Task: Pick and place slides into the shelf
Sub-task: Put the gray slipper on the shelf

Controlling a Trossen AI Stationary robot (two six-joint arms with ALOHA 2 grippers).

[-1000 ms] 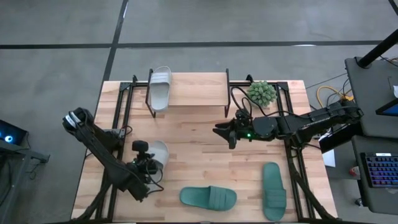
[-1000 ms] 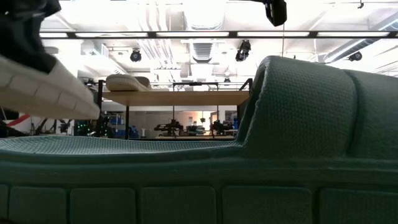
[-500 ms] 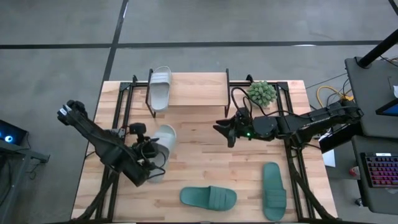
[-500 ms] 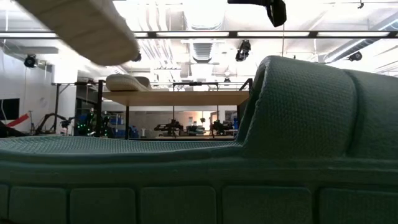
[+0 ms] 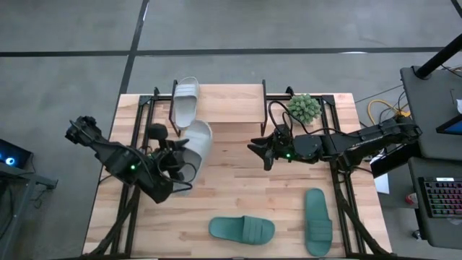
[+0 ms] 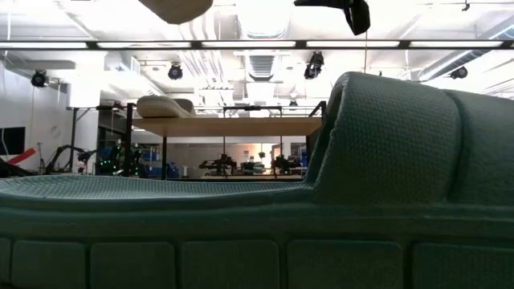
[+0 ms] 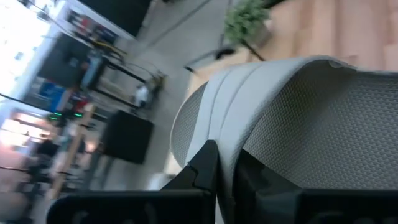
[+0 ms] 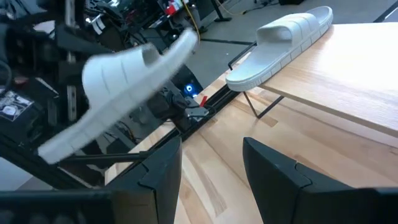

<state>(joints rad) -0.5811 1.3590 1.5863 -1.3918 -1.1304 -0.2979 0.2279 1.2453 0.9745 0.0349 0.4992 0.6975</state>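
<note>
Pale grey-white foam fills our left wrist view: the held slide [image 7: 298,124] sits clamped between the left gripper's [image 5: 175,153] fingers [image 7: 205,171], which are closed on its edge. In the high view we see that slide [image 5: 196,141] lifted off the wooden counter [image 5: 238,198], left of centre in the frame, its far end just short of the shelf's [image 5: 231,105] near edge. The second pale slide [image 5: 185,101] already lies on the shelf's plank top, at its left end, overhanging the near edge, in the upper middle of the frame. The right gripper [image 5: 257,152] hangs near the centre of the frame, just below the shelf's right leg, and in the right wrist view we see its fingers [image 8: 161,168] parted with nothing between them. Two teal slides rest on the counter along the lower edge of the high view: one [image 5: 242,230] lying crosswise at lower centre, the other [image 5: 317,220] lengthwise to its right. A small potted plant [image 5: 303,107] stands beside the shelf's right end.
</note>
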